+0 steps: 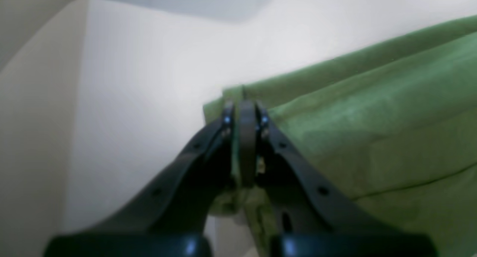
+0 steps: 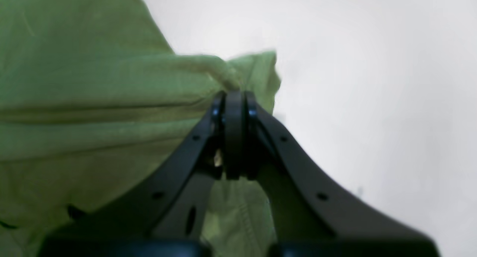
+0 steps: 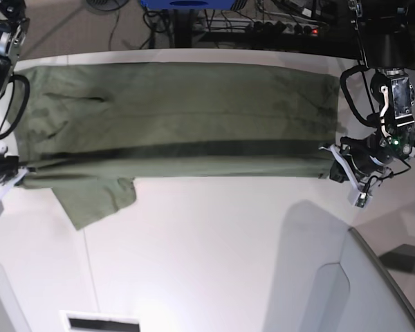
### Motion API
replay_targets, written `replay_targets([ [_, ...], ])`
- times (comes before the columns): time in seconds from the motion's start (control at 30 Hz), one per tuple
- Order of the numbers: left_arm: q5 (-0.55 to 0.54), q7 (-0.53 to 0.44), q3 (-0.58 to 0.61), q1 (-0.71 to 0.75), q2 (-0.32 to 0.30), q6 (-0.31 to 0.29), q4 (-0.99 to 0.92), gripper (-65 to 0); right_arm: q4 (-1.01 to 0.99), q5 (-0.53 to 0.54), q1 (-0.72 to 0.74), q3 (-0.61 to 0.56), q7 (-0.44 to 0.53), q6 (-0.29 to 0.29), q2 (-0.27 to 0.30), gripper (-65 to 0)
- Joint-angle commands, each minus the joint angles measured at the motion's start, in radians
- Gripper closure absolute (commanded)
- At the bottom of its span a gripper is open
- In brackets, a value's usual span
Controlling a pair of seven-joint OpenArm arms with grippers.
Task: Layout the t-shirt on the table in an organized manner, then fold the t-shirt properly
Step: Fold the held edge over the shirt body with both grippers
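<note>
T-shirt [image 3: 173,117] stretched lengthwise across the far part of the white table [image 3: 214,242], one sleeve hanging toward the near side, left gripper [image 1: 246,111] and right gripper [image 2: 234,100] each pinching a fabric corner at opposite ends.

Base cam overhead, facing down; wrist cams close behind each claw; all share t-shirt [image 3: 173,117].

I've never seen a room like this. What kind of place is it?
Probably a robot lab or workshop. Two robot arms, left tool and right tool, hold a green t-shirt on a white table, with cables and a power strip behind.
</note>
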Motion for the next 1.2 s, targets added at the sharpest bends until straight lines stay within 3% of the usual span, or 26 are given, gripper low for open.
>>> replay_targets([
  [0.0, -0.003, -0.011, -0.005, -0.002, -0.016, 0.003, 0.017, 0.0, 0.019, 0.002, 0.012, 0.010, 0.016, -0.006, 0.023, 0.0],
  [0.17, -0.003, -0.010, -0.003, -0.002, -0.019, 0.003, 0.017, 0.0, 0.027, 0.005, 0.003, 0.010, -0.038, -0.006, 0.023, 0.0],
  [0.37, -0.003, -0.008, -0.005, 0.031, -0.017, 0.003, 0.035, 0.0, 0.171, 0.004, -0.053, 0.019, -0.095, -0.012, -0.011, 0.0],
  [0.7, 0.008, -0.014, -0.003, 0.085, 0.029, 0.003, 0.043, 0.0, 0.085, 0.001, -0.042, 0.063, -0.138, -0.012, -0.037, 0.0],
  [0.77, 0.008, -0.014, -0.003, 0.085, 0.032, 0.003, 0.044, 0.0, 0.087, -0.001, -0.036, 0.063, -0.156, -0.012, -0.039, -4.5],
  [0.93, 0.008, -0.013, -0.002, 0.085, 0.041, 0.003, 0.054, 0.0, 0.219, -0.001, -0.043, 0.065, -0.247, -0.013, -0.042, -25.7],
  [1.07, 0.008, -0.013, -0.002, 0.085, 0.042, 0.003, 0.052, 0.0, 0.391, 0.004, -0.063, 0.059, -0.298, -0.013, -0.045, -28.1],
  [1.17, 0.008, -0.013, -0.002, 0.084, 0.042, 0.003, 0.046, 0.0, 0.362, -0.001, 0.009, 0.030, -0.284, -0.007, -0.065, -30.0],
])
